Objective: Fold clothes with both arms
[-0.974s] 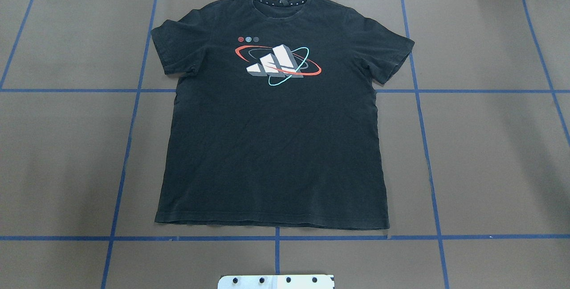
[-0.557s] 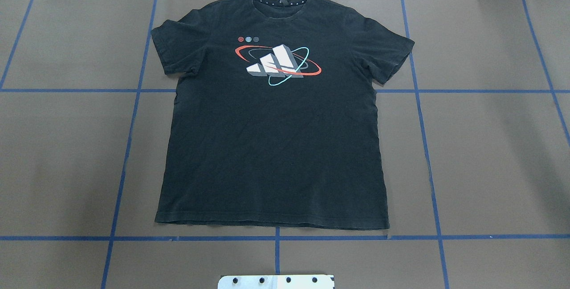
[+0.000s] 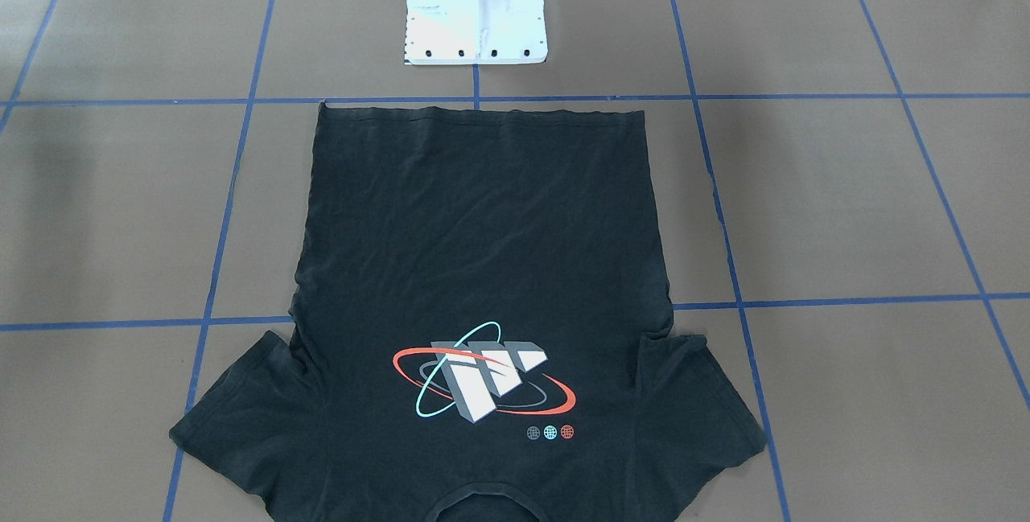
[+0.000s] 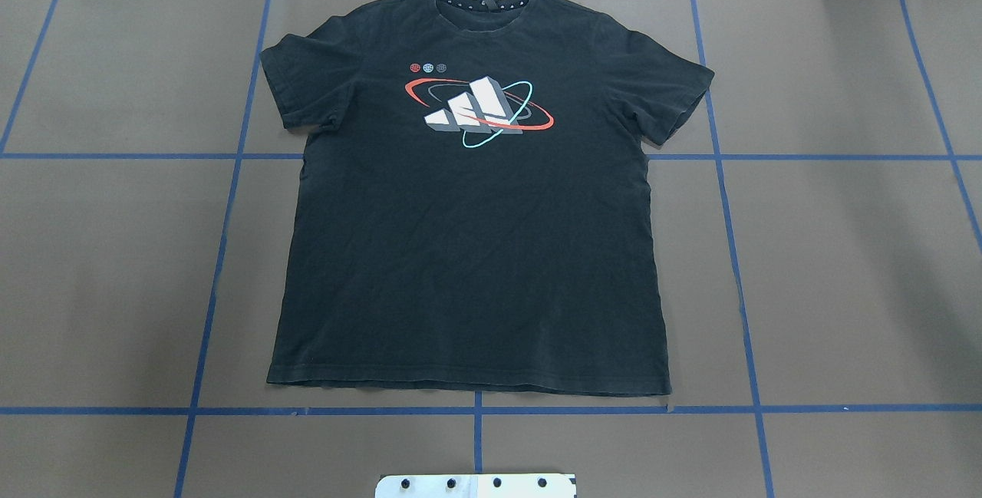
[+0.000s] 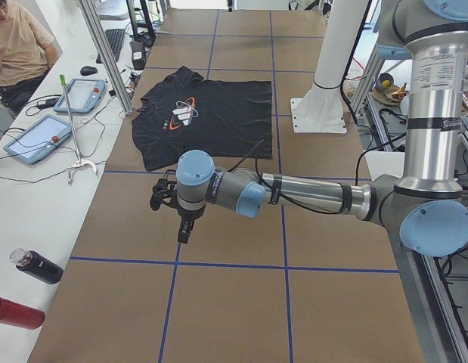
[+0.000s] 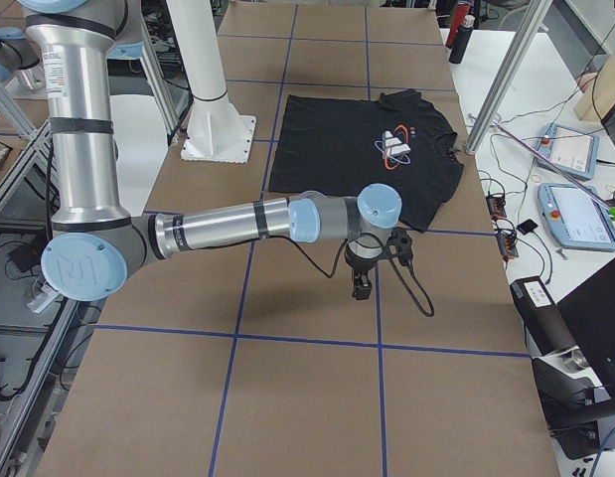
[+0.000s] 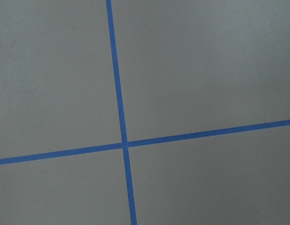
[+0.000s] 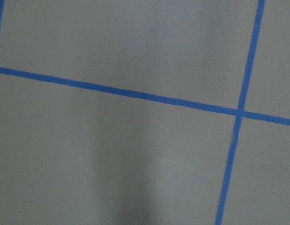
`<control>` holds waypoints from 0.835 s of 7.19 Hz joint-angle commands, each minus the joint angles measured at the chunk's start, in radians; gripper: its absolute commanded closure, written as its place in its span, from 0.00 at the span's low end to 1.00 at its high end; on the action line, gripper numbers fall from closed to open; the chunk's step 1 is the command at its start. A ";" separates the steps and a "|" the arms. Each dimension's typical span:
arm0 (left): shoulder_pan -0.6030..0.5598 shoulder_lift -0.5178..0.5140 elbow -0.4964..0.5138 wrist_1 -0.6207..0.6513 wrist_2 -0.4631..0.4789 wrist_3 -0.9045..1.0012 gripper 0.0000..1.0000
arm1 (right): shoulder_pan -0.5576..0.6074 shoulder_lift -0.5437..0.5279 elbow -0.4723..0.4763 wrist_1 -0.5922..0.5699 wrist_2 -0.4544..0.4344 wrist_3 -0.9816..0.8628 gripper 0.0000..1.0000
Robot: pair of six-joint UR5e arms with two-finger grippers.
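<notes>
The black T-shirt [image 4: 468, 252] lies flat and spread out, graphic side up, collar at the table's far edge and hem toward the robot. It also shows in the front view [image 3: 483, 248] and in both side views [image 5: 218, 113] [image 6: 347, 149]. My left gripper [image 5: 184, 231] hangs over bare table beyond the shirt's left sleeve, apart from it. My right gripper [image 6: 362, 290] hangs over bare table beyond the right sleeve. Both show only in the side views, so I cannot tell whether they are open or shut. The wrist views show only brown table and blue tape.
The white pedestal base [image 3: 475, 7] stands just behind the shirt's hem. Blue tape lines [image 4: 476, 410] grid the brown table. A side bench holds tablets [image 5: 37, 140] and bottles [image 5: 37, 266], with a metal post [image 5: 105, 53] and a seated person [image 5: 18, 45] nearby.
</notes>
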 commanded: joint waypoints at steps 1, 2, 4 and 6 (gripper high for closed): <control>0.001 0.002 -0.002 -0.052 -0.045 -0.002 0.00 | -0.113 0.183 -0.145 0.167 -0.004 0.364 0.00; 0.001 0.014 -0.007 -0.063 -0.047 -0.001 0.00 | -0.166 0.280 -0.289 0.367 -0.021 0.548 0.00; 0.001 0.018 -0.004 -0.079 -0.047 0.002 0.00 | -0.260 0.350 -0.462 0.733 -0.177 0.743 0.02; 0.001 0.020 -0.001 -0.096 -0.045 0.002 0.00 | -0.350 0.456 -0.577 0.809 -0.343 0.745 0.04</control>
